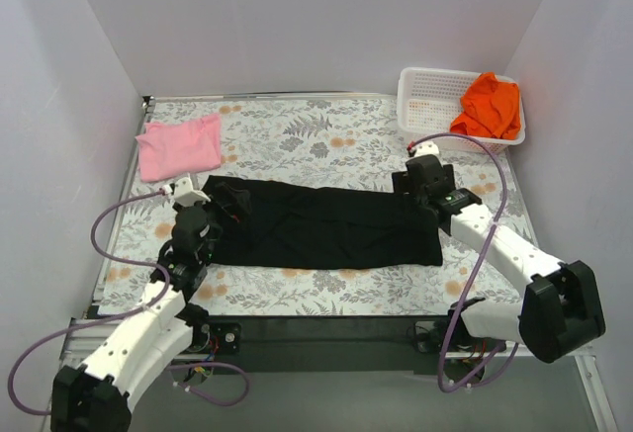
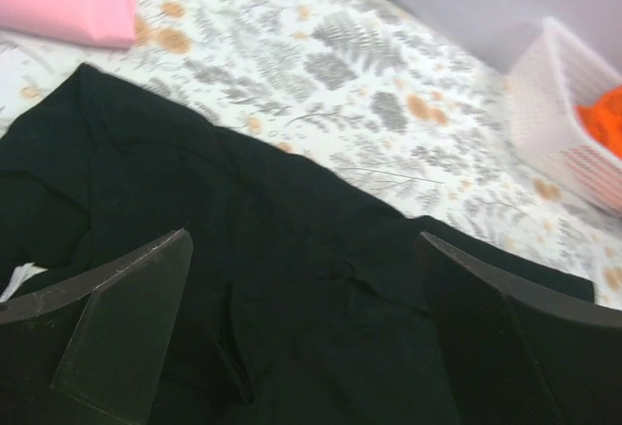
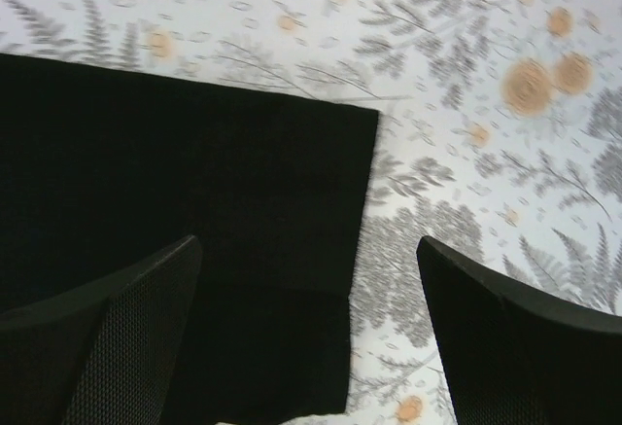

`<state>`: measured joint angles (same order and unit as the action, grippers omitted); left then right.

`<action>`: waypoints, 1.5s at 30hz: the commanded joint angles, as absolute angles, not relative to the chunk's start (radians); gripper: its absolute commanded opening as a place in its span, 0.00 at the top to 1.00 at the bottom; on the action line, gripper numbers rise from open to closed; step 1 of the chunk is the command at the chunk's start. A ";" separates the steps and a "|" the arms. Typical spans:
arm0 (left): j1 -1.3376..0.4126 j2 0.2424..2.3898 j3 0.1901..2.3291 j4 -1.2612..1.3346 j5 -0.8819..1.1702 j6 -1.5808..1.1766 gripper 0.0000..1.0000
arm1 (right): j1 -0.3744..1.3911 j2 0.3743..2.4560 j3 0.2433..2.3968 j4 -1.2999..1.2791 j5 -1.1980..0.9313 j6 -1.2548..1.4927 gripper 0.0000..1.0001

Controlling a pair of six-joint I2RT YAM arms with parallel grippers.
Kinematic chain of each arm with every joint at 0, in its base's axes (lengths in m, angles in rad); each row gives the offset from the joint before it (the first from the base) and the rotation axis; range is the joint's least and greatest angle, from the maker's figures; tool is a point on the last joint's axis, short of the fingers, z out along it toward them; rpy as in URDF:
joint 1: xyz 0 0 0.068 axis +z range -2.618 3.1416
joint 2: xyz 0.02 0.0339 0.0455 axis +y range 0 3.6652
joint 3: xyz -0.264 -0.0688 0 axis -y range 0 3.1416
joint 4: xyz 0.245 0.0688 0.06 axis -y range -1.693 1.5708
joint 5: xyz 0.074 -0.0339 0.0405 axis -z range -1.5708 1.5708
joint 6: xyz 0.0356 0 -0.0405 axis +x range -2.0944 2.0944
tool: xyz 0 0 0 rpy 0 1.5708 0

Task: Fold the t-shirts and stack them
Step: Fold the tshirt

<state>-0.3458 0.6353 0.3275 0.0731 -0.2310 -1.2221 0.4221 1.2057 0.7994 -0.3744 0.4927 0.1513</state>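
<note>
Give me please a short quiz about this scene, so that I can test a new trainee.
1. True or false: the left end effector and the right end effector are both open above the black t-shirt.
2. Where on the table does the pink t-shirt lie?
3. What does the white basket hold? A: the pink t-shirt. B: the orange t-shirt. C: nothing.

Key
1. True.
2. At the far left corner, apart from the black t-shirt.
3. B.
</note>
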 commanded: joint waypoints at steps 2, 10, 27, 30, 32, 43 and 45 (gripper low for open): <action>-0.348 0.819 0.409 0.061 -0.366 -1.224 0.09 | 0.537 1.285 0.902 -0.262 0.399 0.149 0.16; -0.287 1.120 0.500 0.110 -0.416 -1.238 0.05 | 0.731 1.426 0.949 -0.016 0.160 0.130 0.18; -0.002 1.174 0.479 0.084 -0.230 -1.354 0.02 | 0.968 1.932 1.281 0.356 -0.305 0.103 0.22; 0.051 1.126 0.445 0.100 -0.206 -1.362 0.02 | 0.982 2.020 1.360 0.383 -0.368 0.118 0.23; 0.055 1.095 0.433 0.094 -0.206 -1.361 0.02 | 0.997 2.055 1.409 0.399 -0.377 0.120 0.24; 0.060 1.037 0.408 0.063 -0.189 -1.353 0.02 | 1.023 2.235 1.566 0.403 -0.370 0.117 0.25; 0.060 1.023 0.402 0.063 -0.193 -1.351 0.02 | 1.028 2.244 1.572 0.403 -0.379 0.118 0.26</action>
